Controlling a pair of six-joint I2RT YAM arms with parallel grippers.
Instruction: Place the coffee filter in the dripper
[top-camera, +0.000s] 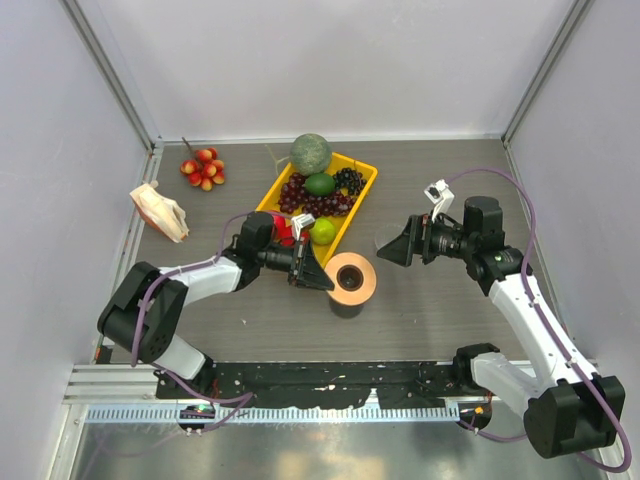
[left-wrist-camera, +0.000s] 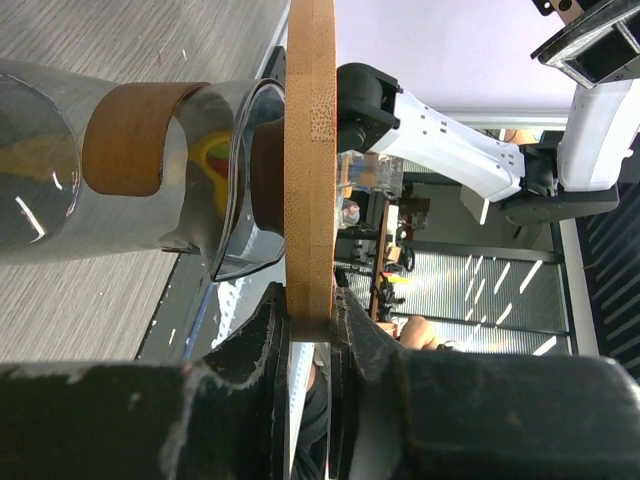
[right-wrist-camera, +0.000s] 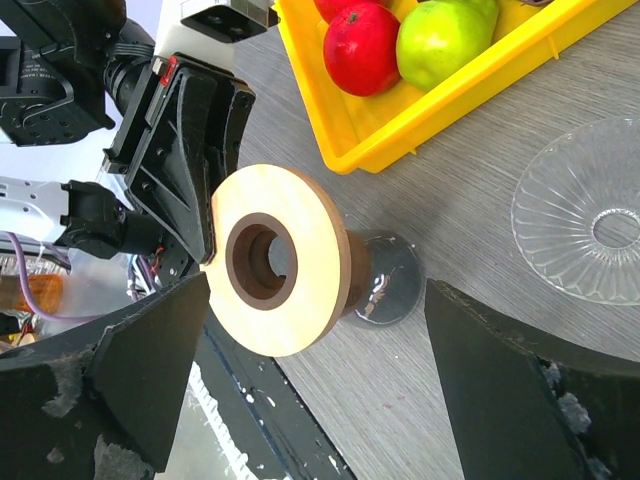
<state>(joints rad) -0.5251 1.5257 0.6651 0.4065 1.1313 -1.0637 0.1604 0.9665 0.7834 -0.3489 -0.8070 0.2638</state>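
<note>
- Left pincer (left-wrist-camera: 310, 322) clamped on wooden ring (right-wrist-camera: 290, 200) rim.
- Right pincer (top-camera: 392, 244) jaws wide apart, empty, near dripper (right-wrist-camera: 570, 220).
- Dripper's right edge cut off in the right wrist view.

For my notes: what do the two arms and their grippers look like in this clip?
The left arm and right arm have white link shells with black joints. A thin purple cable loops along each. Each wrist carries a small white camera block. The left gripper and right gripper are black, with broad wedge-shaped fingers, scuffed grey at the edges.
</note>
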